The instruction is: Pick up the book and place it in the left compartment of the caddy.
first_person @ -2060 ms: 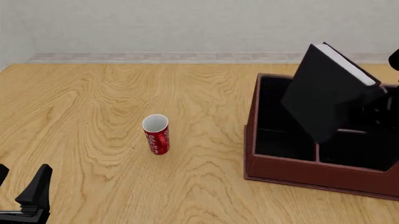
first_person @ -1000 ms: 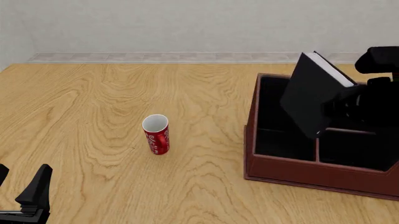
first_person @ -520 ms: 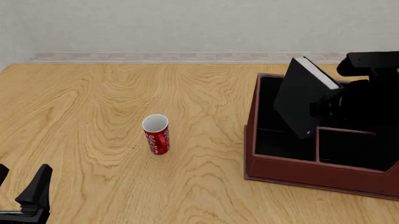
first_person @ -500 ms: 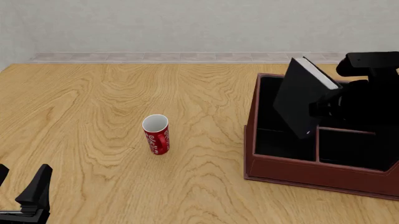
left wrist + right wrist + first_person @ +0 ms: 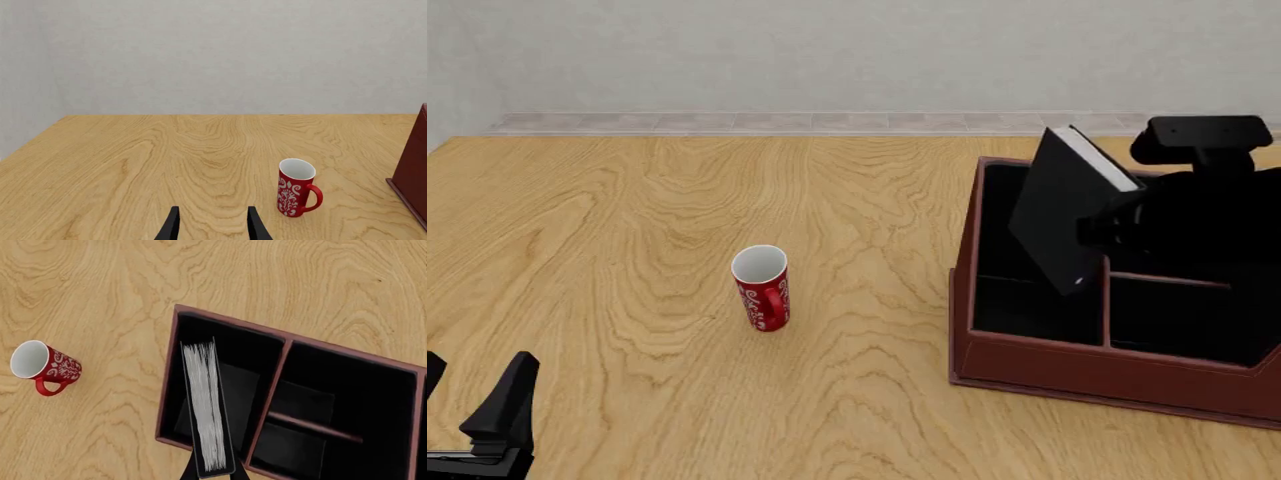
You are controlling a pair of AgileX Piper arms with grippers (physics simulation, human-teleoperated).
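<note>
Placement step under way: the caddy (image 5: pixel 1094 365) is sitting on the table (image 5: pixel 627 220); above its left compartment (image 5: pixel 210 390) the book (image 5: pixel 1065 215) is hanging tilted, page edges up, not yet inside; the right gripper (image 5: pixel 212 471) is clamping the book near its upper edge; judged next: righting the book and lowering it between wall and divider, which could catch it; the mug (image 5: pixel 762 288) is standing well left of the caddy, no obstacle; the left gripper (image 5: pixel 212 227) is idling, fingers parted, empty.
</note>
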